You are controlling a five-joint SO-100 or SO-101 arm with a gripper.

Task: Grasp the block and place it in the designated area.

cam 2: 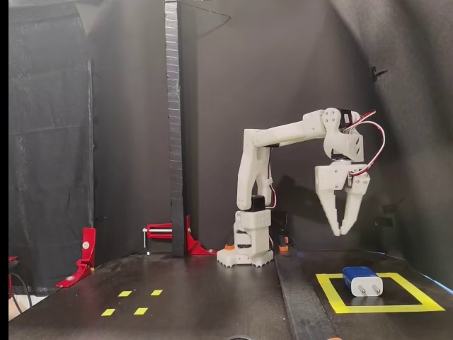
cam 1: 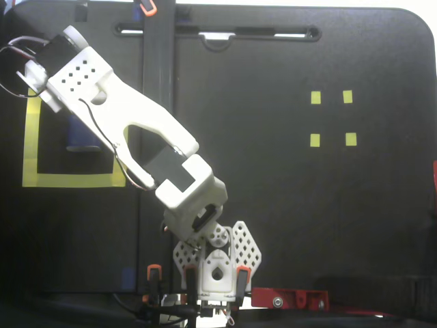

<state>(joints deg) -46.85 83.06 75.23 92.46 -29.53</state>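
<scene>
Black cloth hangs behind a black tabletop (cam 2: 212,290), and the whole scene is dark except for my white arm (cam 2: 283,134) and some yellow tape.

In the side fixed view my gripper (cam 2: 341,231) hangs in the air with its fingers pointing down, the tips drawn close together and almost meeting, pinching nothing. It is well above the tabletop. In the top-down fixed view my wrist covers the gripper, so its fingers cannot be seen there.

Below the gripper and a little to the right in the side view lies the block (cam 2: 362,280), flat on the tabletop, its dark blue body behind and its pale end with two prongs facing the camera. It sits inside the area (cam 2: 330,290), the big yellow tape square near the tabletop's front right corner in that view. From above, only part of the block (cam 1: 80,135) shows past my arm, inside the same area (cam 1: 68,180), close to the tabletop's left edge.

My base (cam 2: 245,256) stands toward the back of the tabletop. Four small yellow squares (cam 2: 132,302) mark the left front part in the side view. Red clamps (cam 2: 168,236) sit at the left.
</scene>
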